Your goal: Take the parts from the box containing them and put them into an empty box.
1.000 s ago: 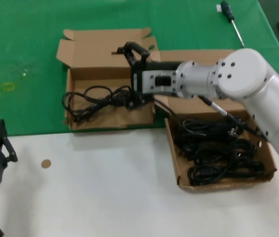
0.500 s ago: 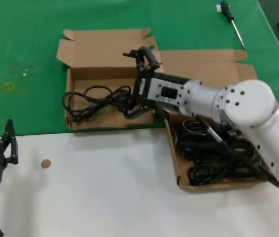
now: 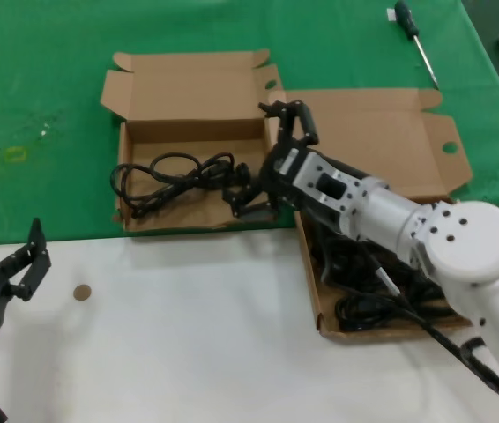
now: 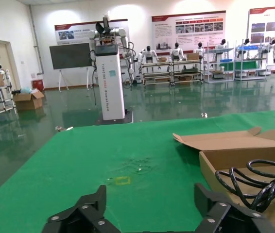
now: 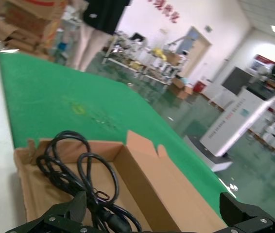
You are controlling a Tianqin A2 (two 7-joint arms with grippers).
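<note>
Right arm hides much of cord pile (image 3: 382, 304) in wide box (image 3: 461, 167). Right gripper (image 3: 263, 159), jaws apart, holds nothing, at narrower box (image 3: 188, 88) right wall. One cord (image 3: 166, 176) inside. Left gripper (image 3: 20, 269) opening, jaws apart, low-left. Screwdriver (image 3: 413, 35) beyond.

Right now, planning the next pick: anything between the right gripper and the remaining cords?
Nothing visible, only the wide box wall; the right gripper is open, its arm overhanging the cords. Left gripper is opening aside.
</note>
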